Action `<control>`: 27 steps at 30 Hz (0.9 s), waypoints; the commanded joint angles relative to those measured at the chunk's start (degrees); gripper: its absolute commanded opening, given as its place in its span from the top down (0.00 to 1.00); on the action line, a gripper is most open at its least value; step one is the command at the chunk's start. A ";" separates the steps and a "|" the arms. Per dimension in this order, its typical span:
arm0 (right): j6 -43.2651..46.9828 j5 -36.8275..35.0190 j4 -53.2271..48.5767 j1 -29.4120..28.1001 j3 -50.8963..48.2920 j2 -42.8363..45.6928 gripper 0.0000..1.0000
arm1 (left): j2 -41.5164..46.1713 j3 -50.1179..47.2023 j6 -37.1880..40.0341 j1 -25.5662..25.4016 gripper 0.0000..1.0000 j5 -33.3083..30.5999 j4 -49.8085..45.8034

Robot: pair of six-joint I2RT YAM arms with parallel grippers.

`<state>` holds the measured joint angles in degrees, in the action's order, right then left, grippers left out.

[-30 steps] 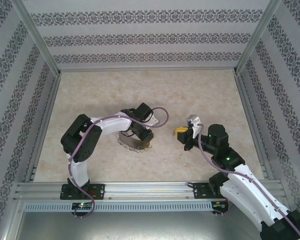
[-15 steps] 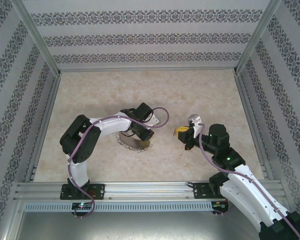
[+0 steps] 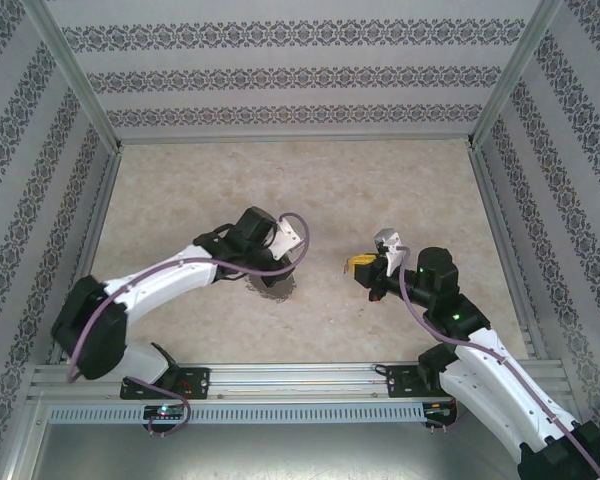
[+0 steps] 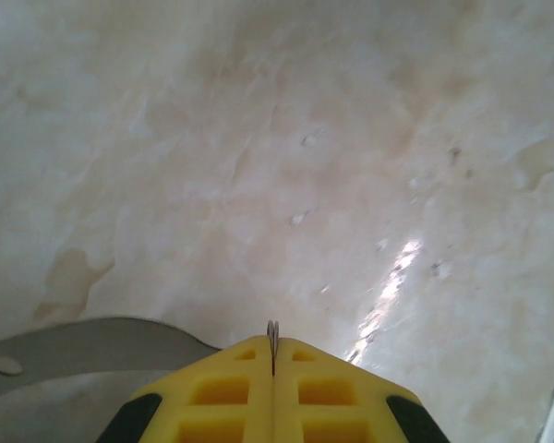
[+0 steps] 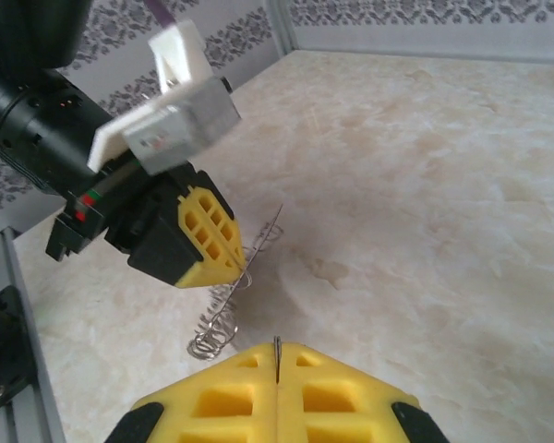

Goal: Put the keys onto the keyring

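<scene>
Beige marbled surface [image 3: 380,190]; white walls [image 3: 290,80] with grey floral bands; left arm [image 3: 170,272] and right arm [image 3: 490,375] white with black joints; purple cables [image 5: 163,11]; yellow jaws, black-cornered; grey keyring [image 4: 92,343], silvery fringe.

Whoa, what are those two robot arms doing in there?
The left gripper is shut on the keyring. It pinches the thin wire rim, with the ring lifted clear of the table. The right gripper faces it a little way off, shut too. A thin metal sliver sits between its fingertips, but it's hard to tell whether that is the key.
</scene>
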<state>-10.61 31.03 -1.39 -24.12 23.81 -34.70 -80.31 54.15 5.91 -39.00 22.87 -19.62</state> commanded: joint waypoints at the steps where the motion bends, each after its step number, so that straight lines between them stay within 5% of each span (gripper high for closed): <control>1: -0.59 5.50 5.35 -0.44 0.13 0.55 1.00 | 6.90 -4.50 1.38 -0.55 1.00 5.78 9.43; 11: 3.63 6.24 7.80 -10.69 5.36 -3.53 1.00 | 23.70 -13.81 0.70 -0.55 1.00 17.87 25.19; 27: 7.54 3.19 10.53 -19.19 9.12 -4.77 1.00 | 27.22 -12.68 -1.78 -0.55 1.00 27.57 29.46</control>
<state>-4.89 35.03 6.76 -42.50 31.05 -39.90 -54.35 40.66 5.13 -39.03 46.70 5.26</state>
